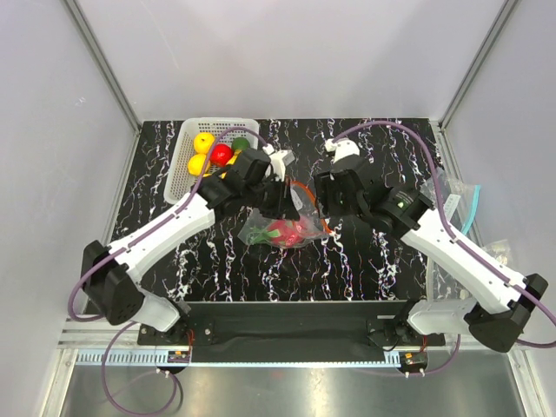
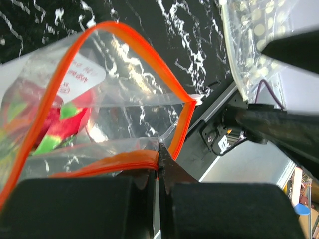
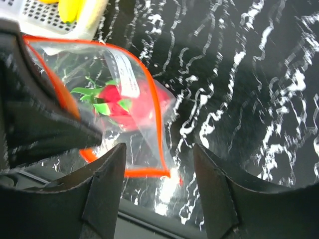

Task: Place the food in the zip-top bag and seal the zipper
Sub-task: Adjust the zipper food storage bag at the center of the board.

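Note:
The zip-top bag (image 1: 287,230) lies mid-table with a pink-red dragon fruit (image 1: 285,231) inside. My left gripper (image 1: 285,198) is shut on the bag's red-orange zipper (image 2: 124,162), jaws pressed together on the strip (image 2: 160,154). In the left wrist view the bag's mouth gapes as an orange loop, the white slider tab (image 2: 198,101) sits at its far corner, and the dragon fruit (image 2: 55,124) shows through the plastic. My right gripper (image 1: 323,201) is open (image 3: 158,149), with the bag's orange corner (image 3: 159,172) below the gap between its fingers, gripping nothing.
A white mesh basket (image 1: 187,178) at the back left holds round yellow fruits (image 1: 203,142) and a red one (image 1: 222,154). Another clear bag with a teal edge (image 1: 465,204) lies at the right edge. A bubbled sheet (image 2: 254,40) shows in the left wrist view.

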You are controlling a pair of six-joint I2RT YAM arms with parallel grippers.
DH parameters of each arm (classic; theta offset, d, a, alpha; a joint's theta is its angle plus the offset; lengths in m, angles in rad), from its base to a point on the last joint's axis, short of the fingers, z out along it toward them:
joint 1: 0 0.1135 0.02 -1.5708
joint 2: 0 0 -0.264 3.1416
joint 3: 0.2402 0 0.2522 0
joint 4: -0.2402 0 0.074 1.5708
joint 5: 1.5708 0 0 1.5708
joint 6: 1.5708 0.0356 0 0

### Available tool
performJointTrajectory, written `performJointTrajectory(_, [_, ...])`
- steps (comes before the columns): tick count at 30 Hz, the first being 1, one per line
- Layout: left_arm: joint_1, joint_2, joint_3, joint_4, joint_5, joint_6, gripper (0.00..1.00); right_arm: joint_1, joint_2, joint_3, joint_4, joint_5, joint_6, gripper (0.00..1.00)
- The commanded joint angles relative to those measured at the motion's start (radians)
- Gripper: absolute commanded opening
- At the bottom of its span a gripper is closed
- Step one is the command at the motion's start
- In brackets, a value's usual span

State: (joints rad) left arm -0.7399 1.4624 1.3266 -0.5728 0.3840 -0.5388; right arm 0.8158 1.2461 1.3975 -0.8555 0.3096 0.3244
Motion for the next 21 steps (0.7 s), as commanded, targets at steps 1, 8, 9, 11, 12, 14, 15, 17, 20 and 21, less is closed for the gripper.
performJointTrajectory(1, [0.007,-0.098,-0.055,0.053,-0.028,0.008,0.0,-0.017,0.064,0.006,0.114,-0.07,-0.105,0.63])
performJointTrajectory(8, [0.027,-0.158,-0.128,0.082,-0.027,0.014,0.0,-0.081,0.168,0.015,0.211,-0.22,-0.127,0.61])
performJointTrajectory(9, [0.028,-0.162,-0.135,0.09,-0.022,0.016,0.0,-0.084,0.179,0.017,0.22,-0.233,-0.131,0.61])
performJointTrajectory(11, [0.037,-0.159,-0.145,0.091,-0.013,0.025,0.0,-0.095,0.211,0.023,0.24,-0.265,-0.136,0.6])
performJointTrajectory(12, [0.037,-0.157,-0.151,0.091,-0.01,0.026,0.0,-0.098,0.222,0.029,0.242,-0.268,-0.137,0.59])
performJointTrajectory(14, [0.048,-0.159,-0.156,0.094,-0.005,0.034,0.0,-0.102,0.257,0.044,0.239,-0.286,-0.14,0.56])
performJointTrajectory(15, [0.053,-0.159,-0.158,0.093,-0.002,0.037,0.0,-0.102,0.266,0.047,0.237,-0.297,-0.14,0.55])
performJointTrajectory(17, [0.071,-0.159,-0.158,0.091,0.007,0.045,0.0,-0.102,0.279,0.051,0.234,-0.306,-0.137,0.45])
performJointTrajectory(20, [0.106,-0.159,-0.155,0.093,0.03,0.054,0.0,-0.104,0.268,0.051,0.205,-0.273,-0.119,0.12])
performJointTrajectory(21, [0.117,-0.155,-0.147,0.087,0.042,0.057,0.0,-0.102,0.259,0.055,0.187,-0.255,-0.107,0.05])
